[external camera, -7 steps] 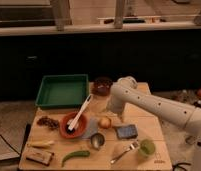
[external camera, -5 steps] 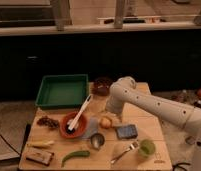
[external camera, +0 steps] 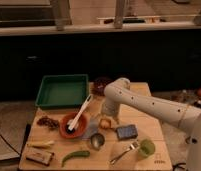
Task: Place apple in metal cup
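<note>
The apple (external camera: pixel 105 123), small and yellow-orange, lies on the wooden table (external camera: pixel 159 125) near its middle. My gripper (external camera: pixel 107 116) hangs from the white arm, pointing down right over the apple. Its fingers stand open just above and behind the fruit, and the apple is in full view. The metal cup (external camera: pixel 97 141), shiny with a dark inside, stands upright just in front and a little left of the apple.
A red bowl (external camera: pixel 73 126) with a white brush sits left of the apple, and a blue sponge (external camera: pixel 126 131) to its right. A green tray (external camera: pixel 62 91) and dark bowl (external camera: pixel 100 85) are at the back. A light green cup (external camera: pixel 146 148), fork (external camera: pixel 123 153) and long green vegetable (external camera: pixel 75 157) lie along the front.
The gripper has come down closer onto the apple. The apple and the metal cup have stayed where they were.
</note>
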{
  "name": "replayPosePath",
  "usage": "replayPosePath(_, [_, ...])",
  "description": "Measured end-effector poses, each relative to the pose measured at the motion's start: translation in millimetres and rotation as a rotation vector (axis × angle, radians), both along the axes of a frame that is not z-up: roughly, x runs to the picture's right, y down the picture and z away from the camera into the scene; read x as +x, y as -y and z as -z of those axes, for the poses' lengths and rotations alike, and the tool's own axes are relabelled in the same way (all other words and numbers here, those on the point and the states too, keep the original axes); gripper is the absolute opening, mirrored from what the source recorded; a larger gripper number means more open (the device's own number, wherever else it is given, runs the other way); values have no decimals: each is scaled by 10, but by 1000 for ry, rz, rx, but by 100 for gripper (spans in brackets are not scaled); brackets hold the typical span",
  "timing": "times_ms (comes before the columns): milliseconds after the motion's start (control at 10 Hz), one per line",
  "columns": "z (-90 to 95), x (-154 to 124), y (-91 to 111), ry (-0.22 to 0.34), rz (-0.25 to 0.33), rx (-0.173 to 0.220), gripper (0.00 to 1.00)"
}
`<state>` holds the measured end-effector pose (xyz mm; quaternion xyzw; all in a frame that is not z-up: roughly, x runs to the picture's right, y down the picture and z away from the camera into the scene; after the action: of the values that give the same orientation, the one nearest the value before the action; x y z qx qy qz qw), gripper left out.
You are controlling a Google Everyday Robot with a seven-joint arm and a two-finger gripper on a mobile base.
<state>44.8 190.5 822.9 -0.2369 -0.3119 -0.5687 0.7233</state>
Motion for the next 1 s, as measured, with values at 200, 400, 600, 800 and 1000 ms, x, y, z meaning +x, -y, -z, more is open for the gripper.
replayPosePath(200, [-84,-28,-80,15,6,-30,73])
replayPosePath(400, [-193,10,-155,28,-10,-55,53])
replayPosePath(600, [-258,6,-152,31,-14,-62,30])
replayPosePath(800, [-250,28,-55,28,-16,-54,11])
replayPosePath(1000, [-191,48,132,23,-18,-29,0])
